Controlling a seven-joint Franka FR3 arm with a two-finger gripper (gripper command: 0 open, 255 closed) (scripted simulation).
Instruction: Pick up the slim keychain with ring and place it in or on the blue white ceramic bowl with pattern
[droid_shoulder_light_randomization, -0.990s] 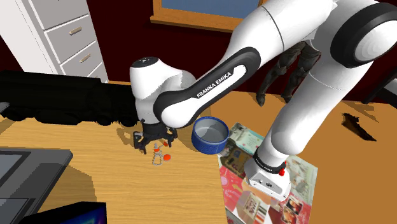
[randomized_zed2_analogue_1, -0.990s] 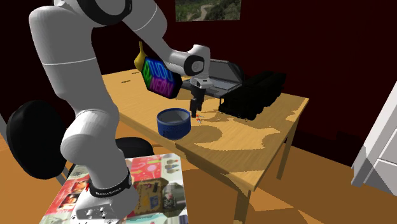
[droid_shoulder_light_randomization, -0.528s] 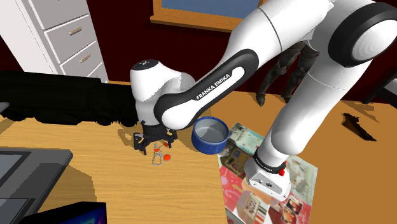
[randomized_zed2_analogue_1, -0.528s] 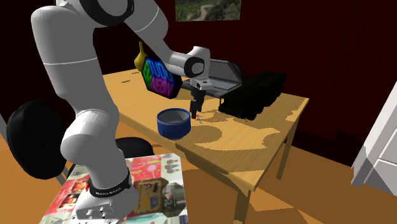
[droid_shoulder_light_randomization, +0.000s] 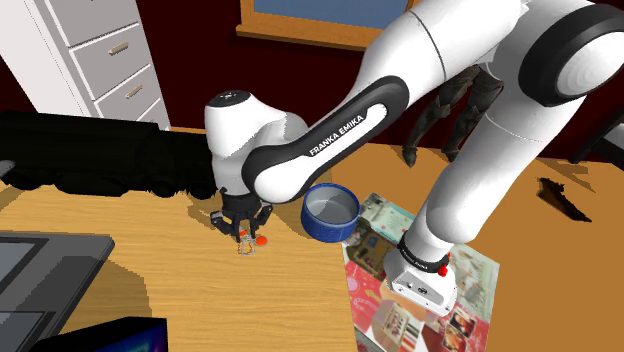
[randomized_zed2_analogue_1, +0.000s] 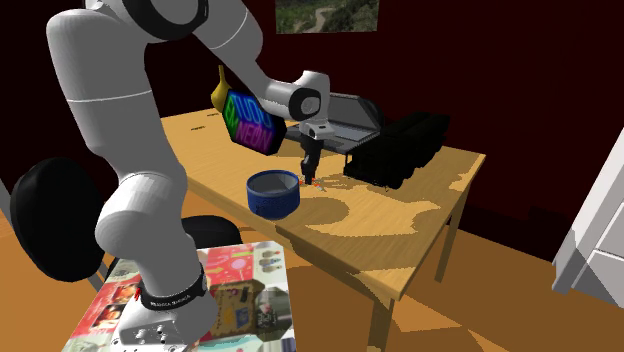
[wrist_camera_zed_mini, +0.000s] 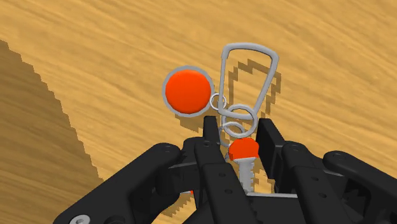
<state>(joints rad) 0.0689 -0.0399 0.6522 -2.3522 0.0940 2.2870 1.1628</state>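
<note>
You have the gripper (droid_shoulder_light_randomization: 243, 227) down low over the wooden table (droid_shoulder_light_randomization: 200, 295), its black fingers (wrist_camera_zed_mini: 211, 135) standing narrowly apart around part of the keychain. Between them, in the wrist view, sits the small orange knob of the keychain (wrist_camera_zed_mini: 188, 90). One finger is right at the knob, and a thin sliver of ring shows between the knob and the other. The keychain lies flat on the wood, with its round orange disc and its silver clip reaching out past the fingertips and throwing a shadow on the table. In the shoulder view you find the keychain (droid_shoulder_light_randomization: 249, 244) just under the gripper, on the near side of it. The blue bowl (droid_shoulder_light_randomization: 330, 226) stands near it on that view's right, upright, showing a pale inside, and apart from both the keychain and the hand. In the second exterior view the gripper (randomized_zed2_analogue_1: 311, 178) hangs just beside the bowl (randomized_zed2_analogue_1: 272, 199) on that view's right. A long black bulk (droid_shoulder_light_randomization: 100, 160) lies along the table's far edge.
</note>
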